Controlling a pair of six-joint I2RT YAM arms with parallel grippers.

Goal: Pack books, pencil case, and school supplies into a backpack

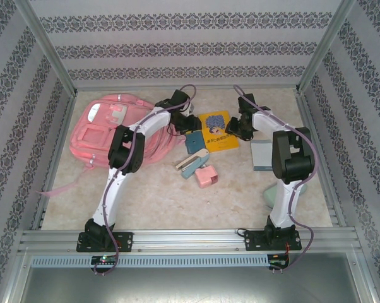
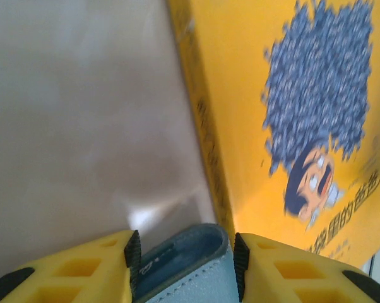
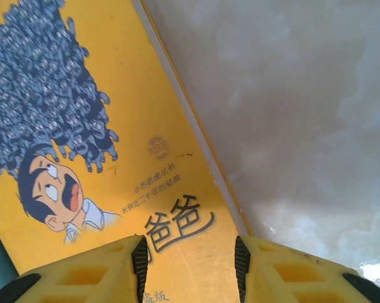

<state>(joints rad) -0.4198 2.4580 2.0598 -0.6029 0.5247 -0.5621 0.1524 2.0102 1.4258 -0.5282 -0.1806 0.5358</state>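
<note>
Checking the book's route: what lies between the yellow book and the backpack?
In the top view, the teal pouch, by the left gripper, sits between the yellow book and the backpack.

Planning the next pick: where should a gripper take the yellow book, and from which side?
Probably the right edge of the yellow book, coming from the bare table: it lies flat, so only a thin edge offers purchase, and the teal pouch crowds its left.

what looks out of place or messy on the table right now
Nothing looks spilled or damaged. One loose strap of the pink backpack trails over the table toward its left edge, where it could snag. The teal pouch, by the left gripper, sits close beside the yellow book and its edge.
</note>
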